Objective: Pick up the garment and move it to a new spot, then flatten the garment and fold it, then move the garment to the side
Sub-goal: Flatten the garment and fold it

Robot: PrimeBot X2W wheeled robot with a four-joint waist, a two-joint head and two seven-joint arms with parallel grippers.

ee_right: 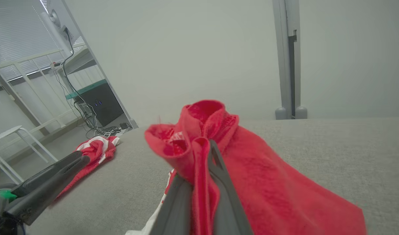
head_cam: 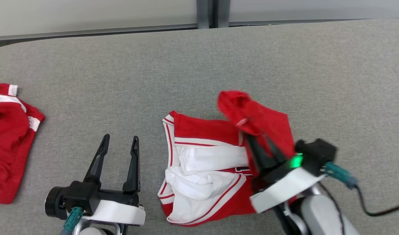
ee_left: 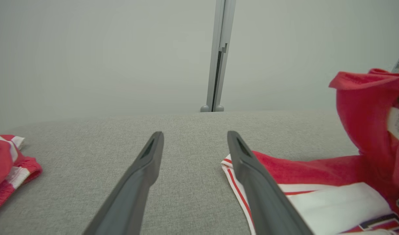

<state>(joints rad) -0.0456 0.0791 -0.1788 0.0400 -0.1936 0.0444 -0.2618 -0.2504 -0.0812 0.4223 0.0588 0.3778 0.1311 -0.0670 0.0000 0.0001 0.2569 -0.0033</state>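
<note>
The garment [head_cam: 209, 163] is a red jersey with white panels and stripes, lying partly folded at the middle of the grey table. My right gripper [head_cam: 256, 137] is shut on the garment's right red edge and holds that flap lifted above the rest. In the right wrist view the red cloth [ee_right: 202, 169] is pinched between the two fingers and bunches above the tips. My left gripper [head_cam: 120, 141] stands open to the left of the garment, raised above the table, with nothing between its fingers [ee_left: 143, 169]. The garment's left corner [ee_left: 284, 176] lies just past its right finger.
A second red and white garment [head_cam: 8, 140] lies crumpled at the table's [head_cam: 199, 65] left edge. A black cable [head_cam: 375, 209] runs from my right wrist off to the right. Bare grey cloth surface stretches behind the garment and to its right. Beyond the far edge stands a pale wall with a grey post [head_cam: 212, 13].
</note>
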